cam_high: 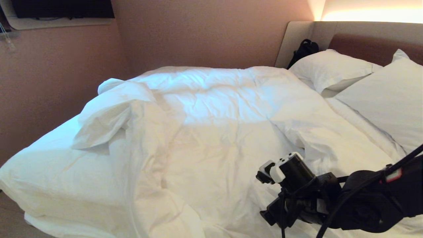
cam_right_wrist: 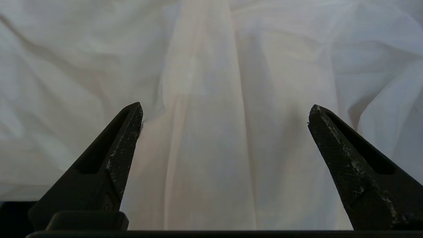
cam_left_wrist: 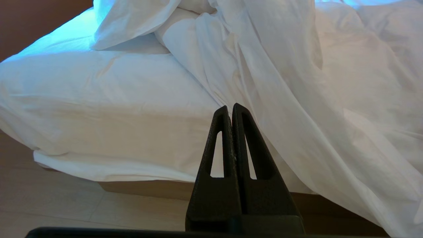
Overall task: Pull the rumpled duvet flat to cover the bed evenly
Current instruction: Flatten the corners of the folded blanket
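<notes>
White cotton fills everything just ahead of the right gripper (cam_right_wrist: 224,114): its two fingers stand spread wide w/ nothing between them, and a long soft ridge of the duvet (cam_right_wrist: 205,99) runs straight away from the gap, roughly in line w/ the claw's own reach. One fingertip looks to sit right at the cloth, the other just beside it; can't tell for sure if either presses in. So the key relation, as I read it: fabric lies directly under and in front of the claw, fold axis pointing away from it, meaning a close here would likely pinch that ridge across its width. In the head view the right gripper (cam_high: 271,211) hangs low over the near edge of the bed (cam_high: 19,178), its tips mostly hidden behind its own wrist and cables. Left gripper (cam_left_wrist: 230,110) is parked off the bed's near corner, fingers pressed together, empty, well apart from the cloth, so right arm is the nearer one by far. Beyond the claw the duvet lies bunched, a corner flipped back on itself toward the foot, leaving bare sheet (cam_high: 49,142) there. Farthest off, two pillows (cam_high: 333,66) by the headboard (cam_high: 373,46). Duvet's true edges and corners are hard to pick out, white on white; the far side drops out of sight.
</notes>
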